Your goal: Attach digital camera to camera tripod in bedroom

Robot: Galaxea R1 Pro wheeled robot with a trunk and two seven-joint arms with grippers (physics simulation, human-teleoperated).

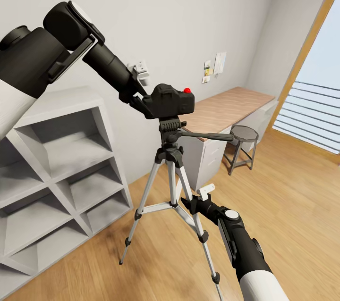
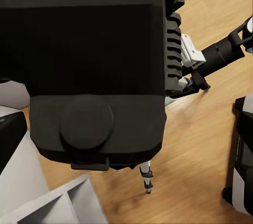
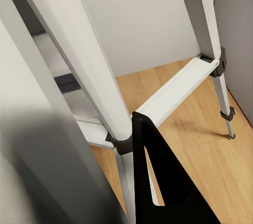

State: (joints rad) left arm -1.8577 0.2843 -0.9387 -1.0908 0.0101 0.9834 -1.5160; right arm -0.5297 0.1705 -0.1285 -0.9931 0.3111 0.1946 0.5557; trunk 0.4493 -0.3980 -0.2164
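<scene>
Beside white cube shelves point(image 1: 61, 169), the left tool point(image 1: 141, 98) stands open at the digital camera point(image 1: 172, 101) atop the camera tripod point(image 1: 172, 183) — right tool's point(image 1: 189, 204) state unclear.

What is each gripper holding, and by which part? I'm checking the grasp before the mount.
The left gripper holds nothing; it stands open at the digital camera's side, just over the camera tripod head. Whether the right gripper, at a tripod leg, grips it cannot be told.

White cube shelves point(image 1: 61, 169), wooden desk point(image 1: 231, 105) — round stool point(image 1: 244, 133) beside it
</scene>
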